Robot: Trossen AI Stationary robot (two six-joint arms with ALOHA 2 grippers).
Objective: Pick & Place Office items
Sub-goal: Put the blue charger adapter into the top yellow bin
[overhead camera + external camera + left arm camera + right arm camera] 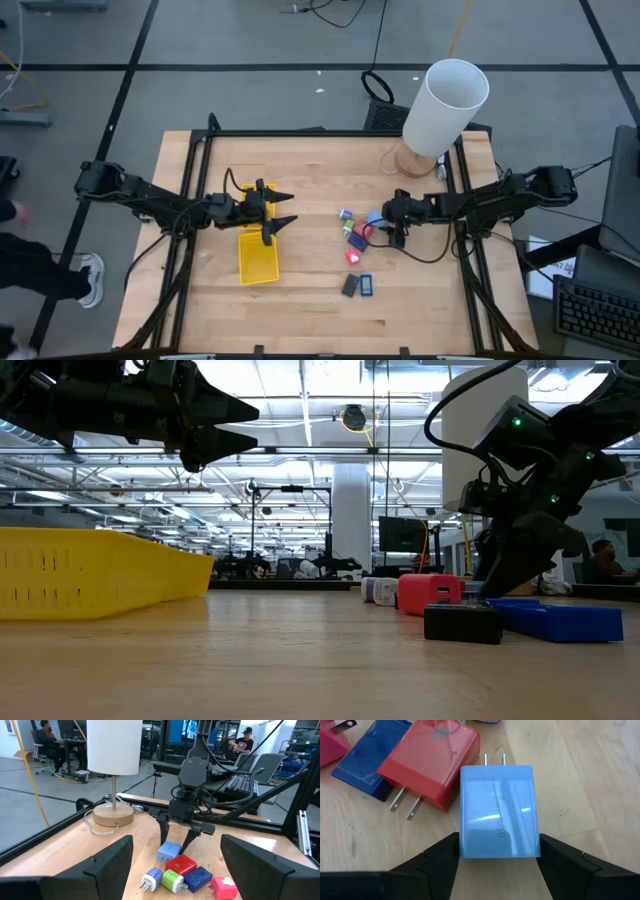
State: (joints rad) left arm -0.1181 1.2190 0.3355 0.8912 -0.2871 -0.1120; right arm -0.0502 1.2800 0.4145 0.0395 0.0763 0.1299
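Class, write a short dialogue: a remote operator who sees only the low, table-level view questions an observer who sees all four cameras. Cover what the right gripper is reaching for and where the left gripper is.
Operator: From table level the right gripper blocks my view. What is under it?
Observer: A light blue charger lies flat on the wood between the open fingers of the right gripper, with its prongs pointing away from the wrist.
Operator: I only see the left gripper high up. What is it over?
Observer: From above, the left gripper hangs open over one end of the yellow tray.
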